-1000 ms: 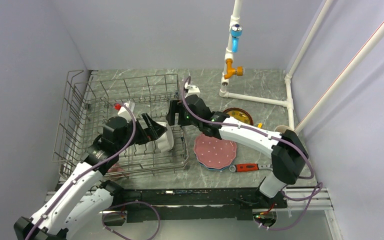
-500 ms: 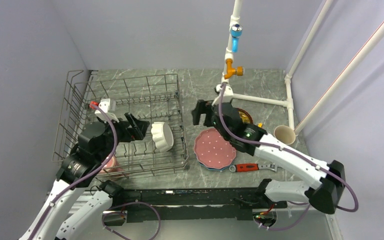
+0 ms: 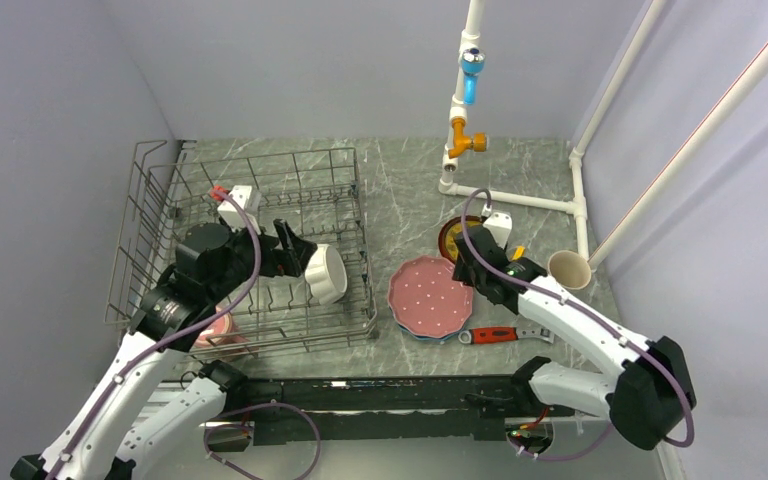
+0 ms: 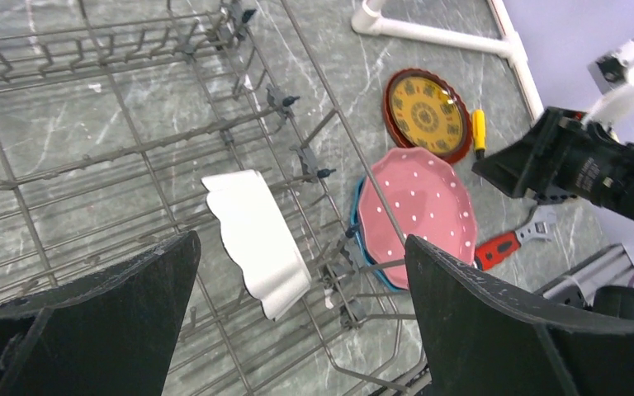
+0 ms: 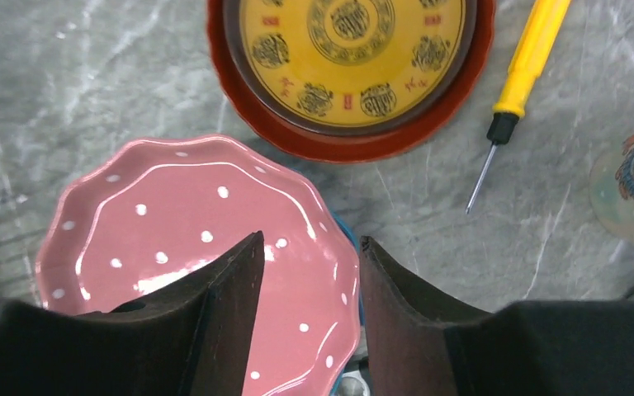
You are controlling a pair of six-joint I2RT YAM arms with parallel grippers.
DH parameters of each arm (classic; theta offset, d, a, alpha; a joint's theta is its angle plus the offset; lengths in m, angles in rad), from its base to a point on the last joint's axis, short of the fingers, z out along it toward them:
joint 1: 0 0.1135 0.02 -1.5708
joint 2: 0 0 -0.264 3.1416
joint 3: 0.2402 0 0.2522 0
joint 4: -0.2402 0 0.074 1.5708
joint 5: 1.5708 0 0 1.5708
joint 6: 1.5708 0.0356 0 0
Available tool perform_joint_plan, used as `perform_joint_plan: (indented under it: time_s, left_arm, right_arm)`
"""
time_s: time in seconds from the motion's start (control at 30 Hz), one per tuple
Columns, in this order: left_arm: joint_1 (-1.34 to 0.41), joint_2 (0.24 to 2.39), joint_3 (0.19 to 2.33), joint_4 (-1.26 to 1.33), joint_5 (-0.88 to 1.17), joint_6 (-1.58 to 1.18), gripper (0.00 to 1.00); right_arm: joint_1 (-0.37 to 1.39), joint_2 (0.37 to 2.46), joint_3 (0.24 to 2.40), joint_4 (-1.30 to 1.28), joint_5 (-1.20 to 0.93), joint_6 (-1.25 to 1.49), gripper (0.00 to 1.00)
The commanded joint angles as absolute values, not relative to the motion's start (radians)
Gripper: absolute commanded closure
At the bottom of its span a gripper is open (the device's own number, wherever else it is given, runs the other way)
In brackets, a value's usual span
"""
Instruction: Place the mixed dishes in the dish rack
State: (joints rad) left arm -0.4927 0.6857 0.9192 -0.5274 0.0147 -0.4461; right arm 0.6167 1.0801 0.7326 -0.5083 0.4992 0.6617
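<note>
The right arm's fingers [image 5: 227, 297], narrowly parted and empty, hang straight above the pink scalloped white-dotted ceramic plate's [image 5: 173, 214] rim, far nearer than the left arm's wide-open fingers [image 4: 479, 313].

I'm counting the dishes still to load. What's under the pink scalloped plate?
A blue plate lies beneath the pink scalloped plate; only a thin strip of its rim shows at the edge. The rest is covered, so whether anything else lies under there cannot be seen.
</note>
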Motion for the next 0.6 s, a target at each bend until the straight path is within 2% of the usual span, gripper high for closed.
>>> perform_joint_plan:
  time_s: [0.0,0.23,0.57]
  left_arm:
    - [-0.495,0.684,0.965,-0.477,0.127,-0.414,0.0]
    - [-0.495,0.649,0.955,-0.464,0.206,-0.402,0.01]
    - [-0.498,0.753,0.962,-0.382,0.512,-0.385,0.01]
  right_arm:
    - [0.579,1.164,0.783,-0.596,0.422,0.696,0.54]
    - [0.499,1.227,0.745,-0.572,0.301,0.678,0.6]
    - [0.445,1.269,0.658,-0.466,0.23,0.66,0.67]
